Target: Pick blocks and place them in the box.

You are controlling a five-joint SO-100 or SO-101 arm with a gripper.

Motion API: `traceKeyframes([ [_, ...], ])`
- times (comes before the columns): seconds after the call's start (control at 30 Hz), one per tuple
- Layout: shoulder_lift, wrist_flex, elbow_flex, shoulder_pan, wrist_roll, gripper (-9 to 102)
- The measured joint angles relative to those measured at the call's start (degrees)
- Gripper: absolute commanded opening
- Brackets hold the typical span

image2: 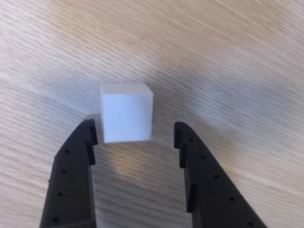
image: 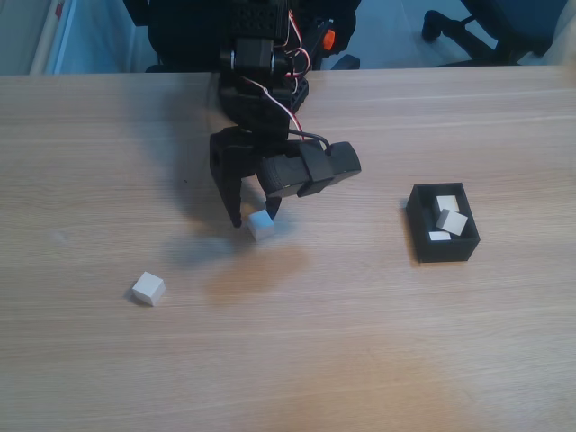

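Where jaws are part open — white block [image2: 126,112] sits just beyond tips | table [image: 378,342]

From the fixed view I get soft, even daylight on the desk [image: 378,360], bright enough, with no harsh glare. The arm [image: 270,108] throws a broad, diffuse shadow down and to the left. The picture is slightly grainy, and the far edge looks bluish and washed out. My wrist view is softer: the wood grain smears toward the top, and a pale shadow lies under the block [image2: 126,111].
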Motion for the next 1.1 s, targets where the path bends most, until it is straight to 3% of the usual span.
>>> traceKeyframes([
  [1.1,-0.4,1.4,-2.2,-6.6,2.1,4],
])
